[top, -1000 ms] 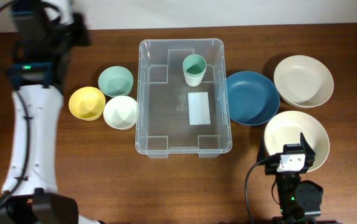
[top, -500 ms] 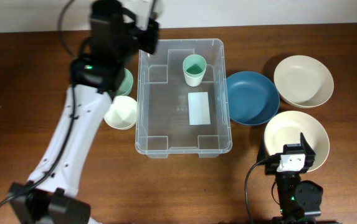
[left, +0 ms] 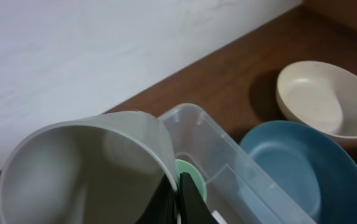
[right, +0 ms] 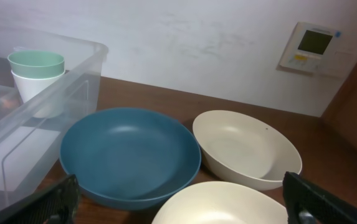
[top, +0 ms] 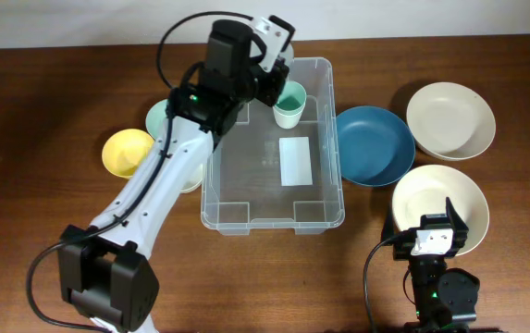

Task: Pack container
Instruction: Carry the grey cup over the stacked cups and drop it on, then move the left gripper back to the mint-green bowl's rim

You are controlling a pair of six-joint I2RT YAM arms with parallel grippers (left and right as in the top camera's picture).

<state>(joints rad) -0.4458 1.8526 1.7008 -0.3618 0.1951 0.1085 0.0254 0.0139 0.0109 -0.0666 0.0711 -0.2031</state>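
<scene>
The container (top: pixel 255 190) is a large clear plastic bin with a rounded rim, moulded ridges inside and a white label (top: pixel 296 160) on its base. It sits mid-table between the yellow bowl (top: pixel 126 153) on its left and the blue bowl (top: pixel 373 143) just beside its right wall, with a mint-green cup (top: pixel 289 102) standing in its far end. The left gripper (left: pixel 177 194) hangs over the bin's far left corner, jaws pinched on the rim of a pale cup (left: pixel 85 162), while the right gripper (right: pixel 187 202) has its jaws wide apart and empty.

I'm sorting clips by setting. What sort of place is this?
Likely an indoor test room, not a home kitchen: a wooden table against a plain white wall, and a wall-mounted control panel.
</scene>
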